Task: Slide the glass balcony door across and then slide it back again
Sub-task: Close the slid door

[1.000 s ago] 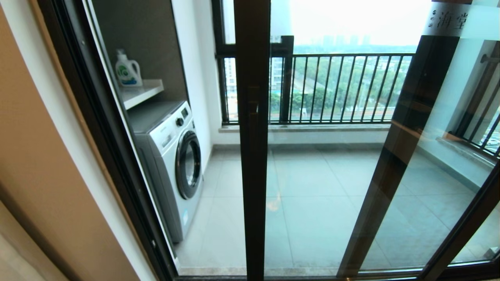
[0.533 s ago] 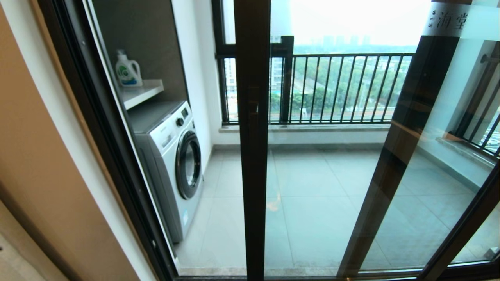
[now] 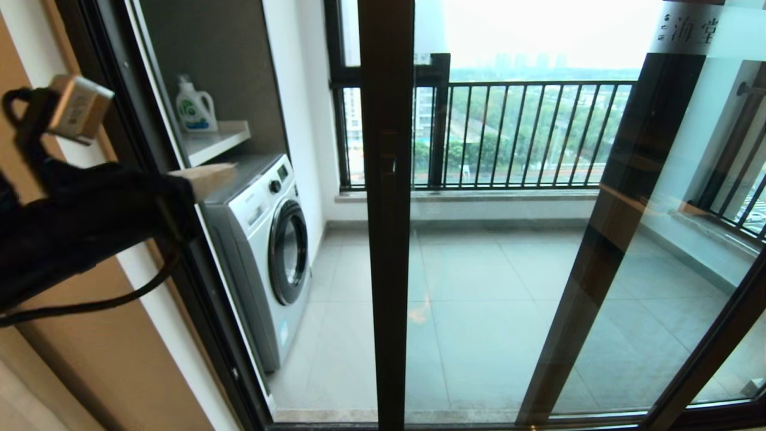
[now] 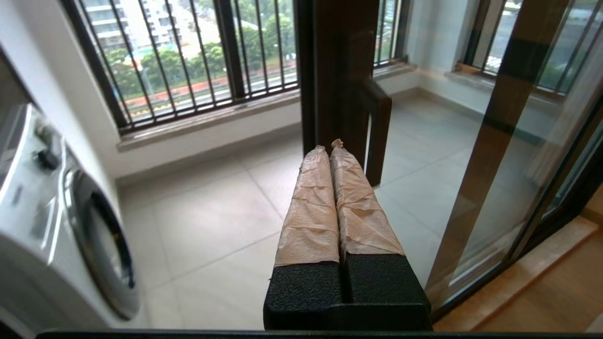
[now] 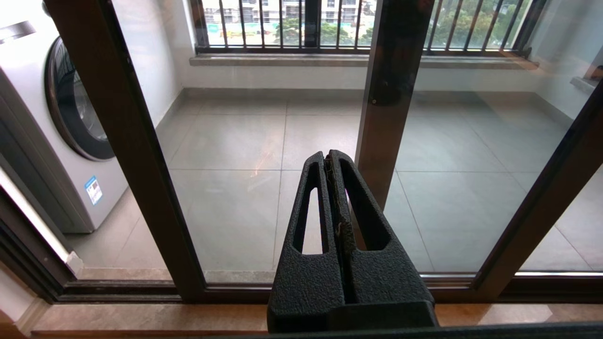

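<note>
**Left arm raised beside the half-open balcony door**

Glass balcony door [image 3: 388, 239] stands partway along its track, its dark brown upright frame running top to bottom through the centre of the head view. From that upright toward 9 o'clock the doorway is open; toward 3 o'clock its clear pane covers the balcony. A dark vertical bar handle [image 4: 378, 132] is fixed to the frame, seen clearly from the left wrist. A frosted strip with Chinese characters [image 3: 688, 29] sits at about 2 o'clock in the head view, on glass crossed by a second dark frame member [image 3: 610, 239] that leans across the right half.

The left gripper [image 4: 330, 147] is raised at 9 o'clock in the head view, in front of the door jamb and level with the washing machine [image 3: 269, 239]. Its two tape-wrapped fingers [image 4: 311, 202] are pressed together with nothing between them, and they point at the door frame and handle, near them but not touching. A black cable [image 3: 90, 299] loops beneath the arm.

The right gripper [image 5: 330, 155] shows only in its own wrist view, low before the glass and above the door's bottom track [image 5: 282, 292]. Its black fingers are closed against each other, empty.

Beyond the opening, a detergent bottle [image 3: 196, 106] stands on a white shelf [image 3: 221, 140] above the washing machine. A black railing [image 3: 526, 134] lines the far side of the tiled balcony floor [image 3: 479, 287].
</note>
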You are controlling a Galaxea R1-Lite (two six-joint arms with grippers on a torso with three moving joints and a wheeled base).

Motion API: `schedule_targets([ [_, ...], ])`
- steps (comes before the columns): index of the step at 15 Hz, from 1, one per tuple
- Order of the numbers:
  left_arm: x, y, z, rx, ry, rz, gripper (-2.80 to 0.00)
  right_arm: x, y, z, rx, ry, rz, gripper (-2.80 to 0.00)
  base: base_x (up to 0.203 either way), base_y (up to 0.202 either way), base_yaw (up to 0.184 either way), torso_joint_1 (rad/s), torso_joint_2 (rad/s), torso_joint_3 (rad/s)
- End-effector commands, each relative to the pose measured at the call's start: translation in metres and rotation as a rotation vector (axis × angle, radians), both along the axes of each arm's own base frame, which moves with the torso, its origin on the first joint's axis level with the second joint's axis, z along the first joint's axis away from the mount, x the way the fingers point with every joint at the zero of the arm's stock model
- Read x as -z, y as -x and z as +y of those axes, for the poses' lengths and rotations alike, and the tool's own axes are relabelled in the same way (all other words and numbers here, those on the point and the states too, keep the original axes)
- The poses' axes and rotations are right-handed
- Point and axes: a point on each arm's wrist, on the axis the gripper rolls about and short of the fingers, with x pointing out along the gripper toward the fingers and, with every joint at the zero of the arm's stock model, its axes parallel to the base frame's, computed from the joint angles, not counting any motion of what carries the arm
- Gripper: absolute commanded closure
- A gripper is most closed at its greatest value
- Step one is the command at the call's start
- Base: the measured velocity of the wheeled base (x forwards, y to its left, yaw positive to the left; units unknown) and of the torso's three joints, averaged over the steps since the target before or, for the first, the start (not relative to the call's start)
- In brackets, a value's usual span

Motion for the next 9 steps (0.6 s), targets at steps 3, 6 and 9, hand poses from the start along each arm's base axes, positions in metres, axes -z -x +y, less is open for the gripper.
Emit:
schedule_targets([
  [3,0.016,-0.097,-0.069,0.019,0.013,0.036,0.00,0.002,-0.001,0.000,-0.001,0.000,0.011,0.00,0.000,0.000,0.000,0.000,0.00,0.000],
  [6,0.012,-0.099,-0.099,0.042,0.009,0.060,0.00,0.002,-0.001,0.000,-0.001,0.000,0.011,0.00,0.000,0.000,0.000,0.000,0.00,0.000],
  [9,0.017,-0.100,-0.133,-0.004,0.017,0.021,0.00,0.002,-0.001,0.000,-0.001,0.000,0.011,0.00,0.000,0.000,0.000,0.000,0.00,0.000],
])
